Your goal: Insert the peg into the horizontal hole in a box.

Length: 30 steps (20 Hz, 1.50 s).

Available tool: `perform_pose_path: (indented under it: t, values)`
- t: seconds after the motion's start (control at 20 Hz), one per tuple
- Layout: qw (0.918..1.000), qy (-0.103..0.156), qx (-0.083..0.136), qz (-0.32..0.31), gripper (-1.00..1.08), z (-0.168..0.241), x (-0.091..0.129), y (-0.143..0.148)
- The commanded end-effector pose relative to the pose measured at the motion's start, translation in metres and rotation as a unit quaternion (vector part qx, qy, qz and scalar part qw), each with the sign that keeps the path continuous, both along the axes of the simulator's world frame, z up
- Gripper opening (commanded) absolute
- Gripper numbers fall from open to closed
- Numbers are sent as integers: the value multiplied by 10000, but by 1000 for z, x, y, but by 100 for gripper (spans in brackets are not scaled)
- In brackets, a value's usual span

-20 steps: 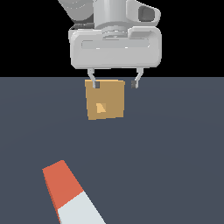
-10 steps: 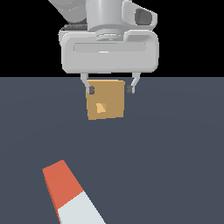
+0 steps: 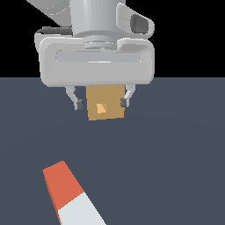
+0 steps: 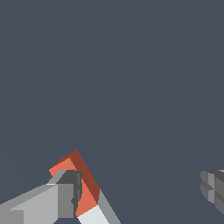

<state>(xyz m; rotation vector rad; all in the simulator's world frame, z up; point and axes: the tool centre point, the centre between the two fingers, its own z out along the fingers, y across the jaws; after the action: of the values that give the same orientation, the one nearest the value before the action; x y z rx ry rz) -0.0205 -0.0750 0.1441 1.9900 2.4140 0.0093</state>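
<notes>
Gripper (image 3: 101, 103) has dropped lower and nearer, fingers spread and empty, lining up over peg (image 3: 72, 195) at lower left; box (image 3: 105, 103) waits behind.

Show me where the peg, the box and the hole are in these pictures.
peg (image 3: 66, 186): exterior view, on its orange-red half, near the white half.
box (image 3: 112, 112): exterior view, on its tan front face, lower corner toward the exterior view's right.
hole (image 3: 102, 108): exterior view, in the small lighter opening at the face's centre.

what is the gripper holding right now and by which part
Nothing. The gripper is open and empty; the peg lies on the floor, ungrasped.
</notes>
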Motion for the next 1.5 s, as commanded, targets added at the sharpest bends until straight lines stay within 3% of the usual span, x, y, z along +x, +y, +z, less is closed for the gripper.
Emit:
perform_pose_path:
  t: [0.0,0.6,1.45]
  values:
    - [9998,5,0,220,100,-6,-4,-12]
    - [9921,32,3,1253,100,-35,-14,-72]
    - [9687,66,2,2483,100,-71,-6,-146]
